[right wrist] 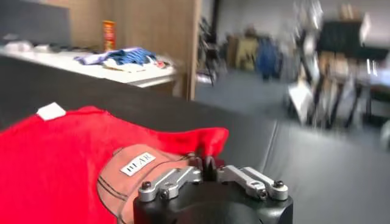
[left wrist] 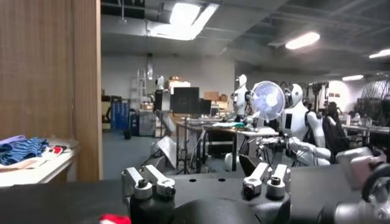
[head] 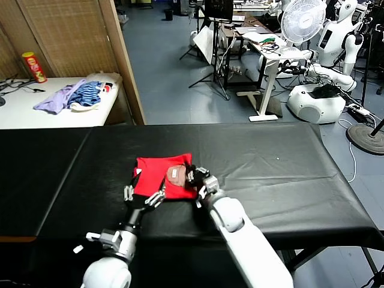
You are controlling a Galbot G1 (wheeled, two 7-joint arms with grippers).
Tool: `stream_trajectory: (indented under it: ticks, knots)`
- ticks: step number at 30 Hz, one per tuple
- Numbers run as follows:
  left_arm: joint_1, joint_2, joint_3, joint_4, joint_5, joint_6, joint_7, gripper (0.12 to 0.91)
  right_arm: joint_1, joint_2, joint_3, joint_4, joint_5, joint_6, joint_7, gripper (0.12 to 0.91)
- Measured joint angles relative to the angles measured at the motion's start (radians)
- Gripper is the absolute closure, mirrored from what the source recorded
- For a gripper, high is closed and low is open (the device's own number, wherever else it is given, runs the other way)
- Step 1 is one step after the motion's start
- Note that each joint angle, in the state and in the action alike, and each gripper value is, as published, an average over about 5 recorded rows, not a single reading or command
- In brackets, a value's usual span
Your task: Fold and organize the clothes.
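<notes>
The right gripper [head: 196, 182] is seen at the right-hand edge of the red T-shirt [head: 157, 178], its fingers [right wrist: 201, 163] drawn nearly together on a raised fold of red cloth beside the brown print [right wrist: 131, 173]; the fold is pinched between them. The left gripper [head: 143, 193] is placed at the near left edge of the same garment, its fingers [left wrist: 149, 181] spread wide with nothing held between them; only a small red corner of cloth [left wrist: 114, 218] is visible below them in the left wrist view.

The T-shirt is shown as a compact folded rectangle lying on the black table [head: 270, 168], about midway between the front and back edges and slightly left of centre. A small white neck label [right wrist: 51, 111] is visible on the red fabric, and a white patch lettered "BEAR" [right wrist: 138, 164] is set within the brown print.

Behind and to the left, a white side table [head: 36, 111] is shown carrying a heap of lilac and blue-striped garments [head: 75, 96] and a red and yellow canister [head: 34, 66]. A wooden partition [head: 123, 57] is set beside it. Farther back, a white fan [head: 302, 21] and other white robots [head: 336, 36] are visible on the grey floor.
</notes>
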Motion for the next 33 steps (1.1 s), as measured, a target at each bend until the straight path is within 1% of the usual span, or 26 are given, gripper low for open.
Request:
stream_trajectory:
  ticks: [2, 3, 4, 6, 7, 9, 10, 14, 16, 20, 24, 28, 33]
  knots:
    - [0.001, 0.006, -0.006, 0.009, -0.004, -0.004, -0.005, 0.232, -0.017, -0.037, 0.006, 0.023, -0.041, 0.045, -0.015, 0.579]
    - [0.003, 0.009, -0.010, 0.015, -0.006, -0.008, -0.005, 0.232, -0.031, -0.055, 0.012, 0.040, -0.055, 0.065, -0.015, 0.512]
    - [0.005, 0.012, -0.015, 0.021, -0.009, -0.011, -0.005, 0.232, -0.049, -0.074, 0.019, 0.061, -0.065, 0.083, -0.011, 0.462]
    - [0.011, 0.020, -0.023, 0.031, -0.015, -0.011, -0.002, 0.232, -0.097, -0.107, 0.037, 0.114, -0.071, 0.110, 0.006, 0.353]
    - [0.016, 0.024, -0.026, 0.034, -0.021, -0.007, -0.002, 0.232, -0.126, -0.121, 0.049, 0.145, -0.069, 0.117, 0.017, 0.311]
    - [0.026, 0.034, -0.029, 0.032, -0.038, 0.009, -0.009, 0.232, -0.190, -0.140, 0.075, 0.214, -0.054, 0.120, 0.041, 0.254]
    - [0.032, 0.041, -0.029, 0.027, -0.047, 0.020, -0.021, 0.232, -0.224, -0.145, 0.090, 0.250, -0.041, 0.116, 0.054, 0.241]
    - [0.064, 0.074, -0.037, -0.005, -0.075, 0.069, -0.082, 0.232, -0.375, -0.150, 0.154, 0.395, 0.023, 0.088, 0.105, 0.228]
    - [0.088, 0.092, -0.050, -0.029, -0.086, 0.085, -0.101, 0.232, -0.458, -0.150, 0.188, 0.463, 0.058, 0.071, 0.133, 0.228]
    - [0.169, 0.130, -0.097, -0.079, -0.110, 0.093, -0.112, 0.232, -0.626, -0.164, 0.257, 0.582, 0.107, 0.044, 0.196, 0.227]
    - [0.279, 0.149, -0.161, -0.124, -0.134, 0.106, -0.112, 0.232, -0.770, -0.172, 0.304, 0.679, 0.113, 0.021, 0.248, 0.227]
    - [0.388, 0.145, -0.220, -0.172, -0.164, 0.152, -0.114, 0.232, -0.889, -0.158, 0.322, 0.765, 0.114, -0.029, 0.302, 0.227]
    - [0.498, 0.136, -0.268, -0.244, -0.225, 0.230, -0.148, 0.232, -1.003, -0.147, 0.338, 0.857, 0.121, -0.115, 0.367, 0.227]
